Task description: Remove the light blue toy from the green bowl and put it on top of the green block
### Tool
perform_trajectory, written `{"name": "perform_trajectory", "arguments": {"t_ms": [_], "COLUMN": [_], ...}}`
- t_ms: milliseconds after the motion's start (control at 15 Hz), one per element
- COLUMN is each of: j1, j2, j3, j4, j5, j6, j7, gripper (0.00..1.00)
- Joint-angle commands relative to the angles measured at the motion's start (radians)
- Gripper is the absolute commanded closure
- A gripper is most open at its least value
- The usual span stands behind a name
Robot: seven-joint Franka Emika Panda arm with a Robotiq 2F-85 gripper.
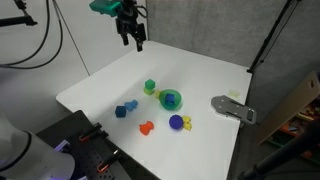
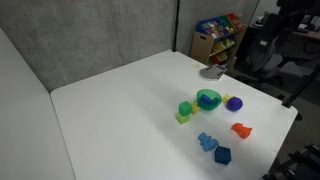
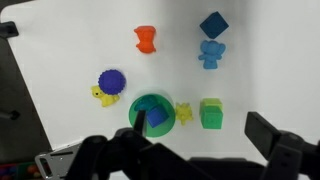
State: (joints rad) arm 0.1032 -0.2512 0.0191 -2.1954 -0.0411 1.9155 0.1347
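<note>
The green bowl (image 3: 150, 99) sits near the bottom of the wrist view with a small blue piece, the light blue toy (image 3: 158, 119), lying inside it. The green block (image 3: 211, 113) stands to its right, with a small yellow star piece (image 3: 184, 113) between them. My gripper (image 3: 197, 118) is open and empty, its fingers framing the bowl and block from high above. In an exterior view my gripper (image 1: 131, 33) hangs well above the far part of the table, away from the bowl (image 1: 164, 100) and block (image 1: 150, 87). The bowl (image 2: 200, 97) and block (image 2: 186, 109) also show in the exterior view from the opposite side.
A purple ball (image 3: 111, 82) with a yellow piece (image 3: 101, 96) lies left of the bowl. An orange toy (image 3: 146, 39), a dark blue cube (image 3: 213, 24) and a mid-blue toy (image 3: 210, 53) lie beyond. A grey object (image 1: 233, 108) rests near the white table's edge.
</note>
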Motion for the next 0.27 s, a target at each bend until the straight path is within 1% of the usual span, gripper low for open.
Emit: {"name": "perform_trajectory", "arguments": {"t_ms": [0,200], "j1": [-0.023,-0.023], "j2": [-0.015,-0.032], "j3": [0.023,0.026], "j4": [-0.007,-0.024], "j5": [0.005,0.006], "j6": [-0.007,-0.008], "j7": [-0.004,-0.005], "gripper": [0.00,0.00]}}
